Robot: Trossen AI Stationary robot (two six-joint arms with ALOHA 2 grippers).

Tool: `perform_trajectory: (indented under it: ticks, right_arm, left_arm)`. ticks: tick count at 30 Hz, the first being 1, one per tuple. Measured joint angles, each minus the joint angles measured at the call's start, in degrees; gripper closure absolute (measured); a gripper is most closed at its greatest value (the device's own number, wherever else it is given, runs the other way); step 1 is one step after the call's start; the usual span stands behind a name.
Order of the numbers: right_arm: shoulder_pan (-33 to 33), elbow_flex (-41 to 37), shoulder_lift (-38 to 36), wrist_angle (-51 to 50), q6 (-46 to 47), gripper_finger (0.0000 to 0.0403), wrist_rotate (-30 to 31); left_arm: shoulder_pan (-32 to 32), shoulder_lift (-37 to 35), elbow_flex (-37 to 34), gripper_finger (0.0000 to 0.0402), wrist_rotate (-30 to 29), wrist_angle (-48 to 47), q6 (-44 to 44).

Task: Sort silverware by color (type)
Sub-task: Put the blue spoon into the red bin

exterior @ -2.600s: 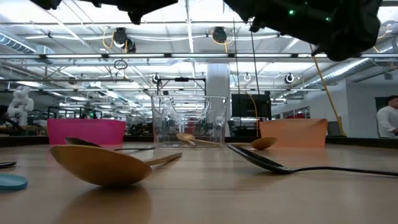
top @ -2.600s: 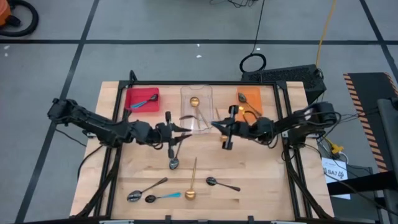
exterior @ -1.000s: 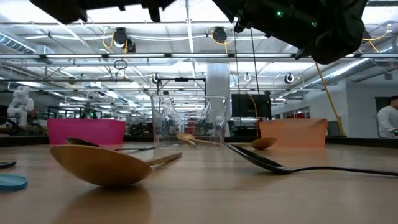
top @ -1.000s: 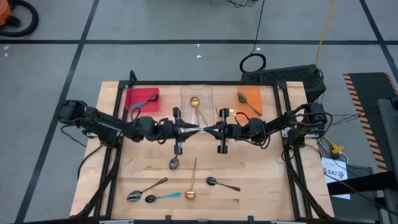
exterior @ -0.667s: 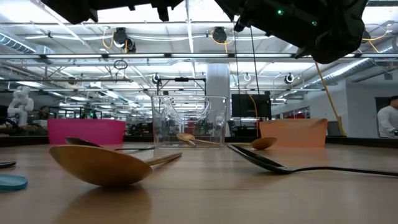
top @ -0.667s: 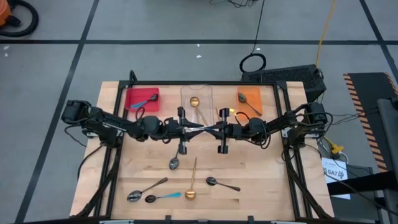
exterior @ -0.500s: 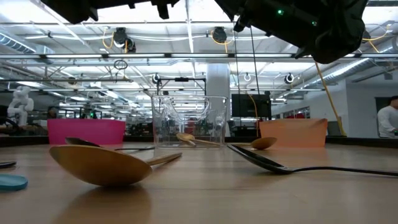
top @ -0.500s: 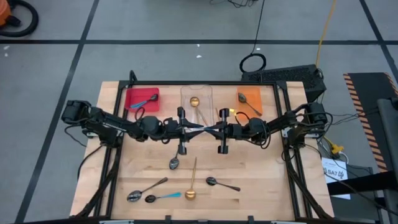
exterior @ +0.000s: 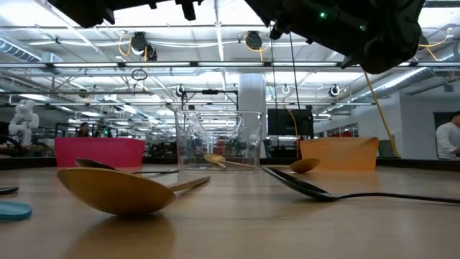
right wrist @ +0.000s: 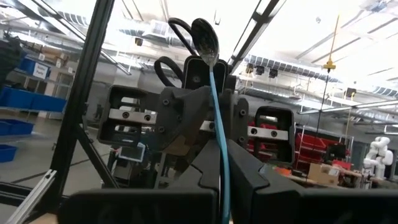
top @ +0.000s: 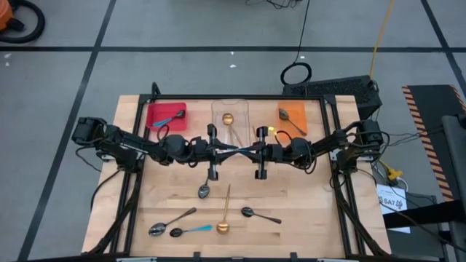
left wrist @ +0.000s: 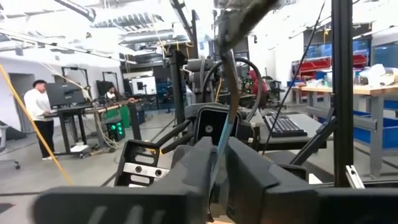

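Blue-handled dark-bowled spoon (right wrist: 219, 134) suspended mid-air above wooden surface (top: 306, 196), pinched in right gripper (top: 243, 151) jaws; left gripper (top: 227, 151) jaws meeting it, narrowly parted around same handle.

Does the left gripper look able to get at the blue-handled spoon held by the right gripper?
Likely yes: the left gripper faces the right gripper mid-table, and its fingers sit on both sides of the blue-handled spoon, nothing between.

A red tray (top: 167, 116), a clear container (top: 230, 118) and an orange tray (top: 293, 116) are seen along the upper edge of the wooden desk (top: 306, 196). A person (exterior: 448, 145) is seen at far right.
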Motion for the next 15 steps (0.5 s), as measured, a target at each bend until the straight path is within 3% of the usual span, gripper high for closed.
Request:
perform_trajectory:
  ticks: [3,15]
  right_arm:
    - [-0.18,-0.02,0.0,-0.09,0.61,0.0392,0.23]
    - [-0.6,-0.07,0.04,-1.63,0.78,0.038,4.19]
  left_arm:
    - [0.02,0.0,-0.02,0.0389,-0.23,-0.04,-0.73]
    - [0.14,-0.07,0.0,0.0392,-3.2,-1.82,-4.11]
